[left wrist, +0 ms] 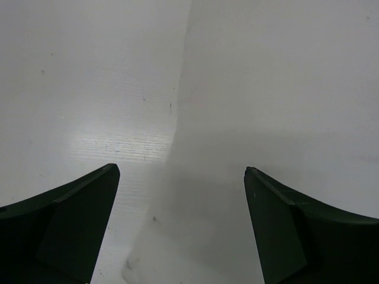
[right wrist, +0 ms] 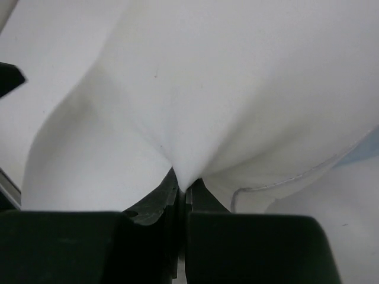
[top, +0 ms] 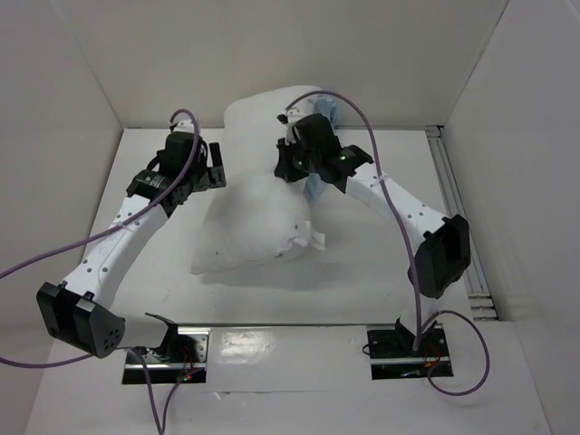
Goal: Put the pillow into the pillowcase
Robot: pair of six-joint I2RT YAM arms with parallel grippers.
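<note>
Right end effector (right wrist: 182, 189) pinching pillow (right wrist: 237, 89) fold at fingertips, jaws together.

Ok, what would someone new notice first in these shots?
The big white pillow fills the middle of the table, with only slivers of the blue pillowcase peeking out by the right arm. The right gripper is pinched shut on a fold of the pillow, while the left gripper stands open and empty beside the pillow's left edge.
</note>
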